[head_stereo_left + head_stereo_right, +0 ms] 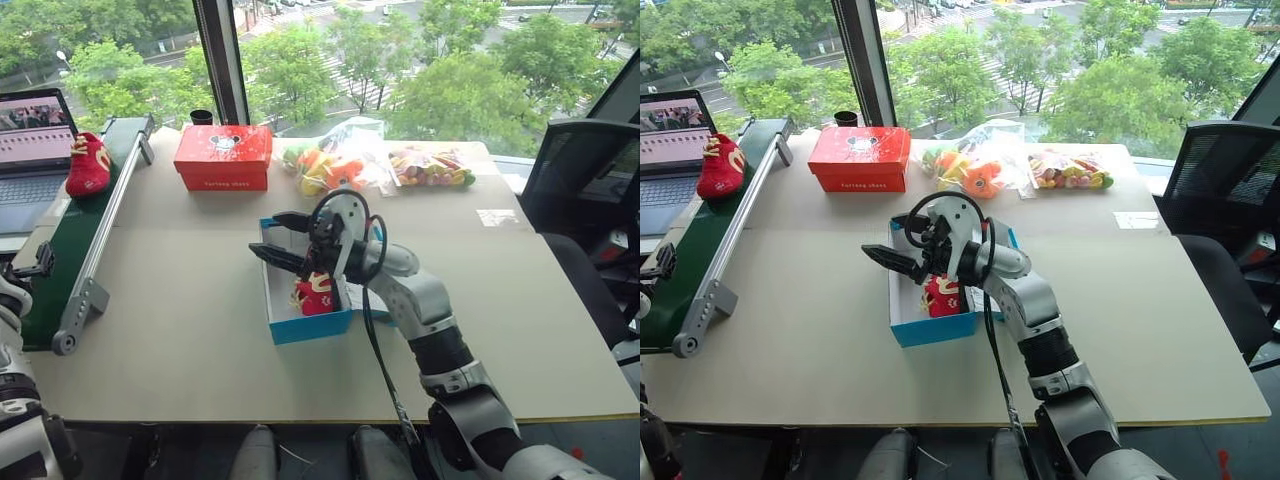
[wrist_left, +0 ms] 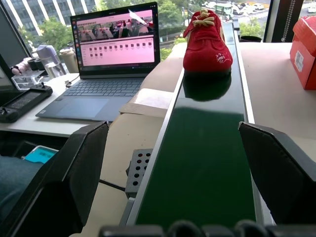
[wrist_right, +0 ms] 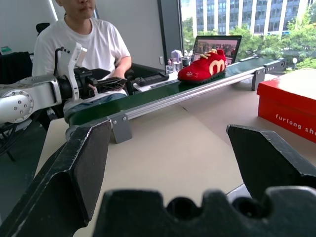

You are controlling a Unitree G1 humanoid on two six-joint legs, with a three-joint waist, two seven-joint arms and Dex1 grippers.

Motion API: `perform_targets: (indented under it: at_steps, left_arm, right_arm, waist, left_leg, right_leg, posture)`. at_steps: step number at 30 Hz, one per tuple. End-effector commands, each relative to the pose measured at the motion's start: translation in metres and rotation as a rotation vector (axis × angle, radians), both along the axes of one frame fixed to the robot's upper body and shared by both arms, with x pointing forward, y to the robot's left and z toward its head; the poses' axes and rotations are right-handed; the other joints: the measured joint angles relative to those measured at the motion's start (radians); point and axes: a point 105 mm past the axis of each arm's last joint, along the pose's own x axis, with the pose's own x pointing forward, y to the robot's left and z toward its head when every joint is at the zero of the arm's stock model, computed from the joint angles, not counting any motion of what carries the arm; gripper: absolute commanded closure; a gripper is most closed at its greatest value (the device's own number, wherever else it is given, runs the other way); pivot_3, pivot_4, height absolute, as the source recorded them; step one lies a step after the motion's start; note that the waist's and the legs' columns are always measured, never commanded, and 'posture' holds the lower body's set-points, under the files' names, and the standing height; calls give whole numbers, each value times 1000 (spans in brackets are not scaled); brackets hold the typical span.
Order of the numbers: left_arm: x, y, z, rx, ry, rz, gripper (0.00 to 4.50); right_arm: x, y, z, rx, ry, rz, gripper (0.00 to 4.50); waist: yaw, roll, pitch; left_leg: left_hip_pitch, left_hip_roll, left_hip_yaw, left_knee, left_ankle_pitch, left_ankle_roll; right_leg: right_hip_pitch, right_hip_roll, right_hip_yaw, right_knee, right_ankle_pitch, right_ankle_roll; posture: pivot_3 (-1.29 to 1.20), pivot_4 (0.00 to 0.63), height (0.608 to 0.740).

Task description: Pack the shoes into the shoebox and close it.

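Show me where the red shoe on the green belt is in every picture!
Left eye: shoe on the belt, far upper left, beside the laptop.
Right eye: far upper left.
Left wrist: top middle.
Right wrist: upper middle.
Shared landmark: the green belt beneath it.

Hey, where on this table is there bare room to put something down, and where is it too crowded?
Free: the table between the green conveyor and the shoebox, and its stretch on the robot's right of the box. Crowded: the far edge, with the red box and bagged toys, and over the shoebox, where the right gripper hovers open.
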Motion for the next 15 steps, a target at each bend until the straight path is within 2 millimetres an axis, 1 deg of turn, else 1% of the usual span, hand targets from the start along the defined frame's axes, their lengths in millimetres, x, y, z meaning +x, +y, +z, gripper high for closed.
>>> perform_targets:
  at_steps: [1,9,15]
  left_arm:
    - [2,5,22,56,-31,4,0]
    - [16,4,34,24,-20,9,0]
    - [24,5,47,-31,-23,17,0]
  right_arm:
    - [-4,-4,15,33,-41,-3,71]
    - [-3,-7,15,21,-48,-17,71]
    - [-5,-10,14,6,-56,-25,71]
  waist:
    - [0,0,0]
    - [0,0,0]
    - [0,0,0]
  left_leg:
    - [0,0,0,0,0,0]
    - [0,0,0,0,0,0]
    - [0,0,0,0,0,0]
  right_leg:
    - [0,0,0,0,0,0]
    - [0,0,0,0,0,0]
    - [0,0,0,1,0,0]
  posture:
    - [0,150,739]
    - [0,150,739]
    - [0,150,739]
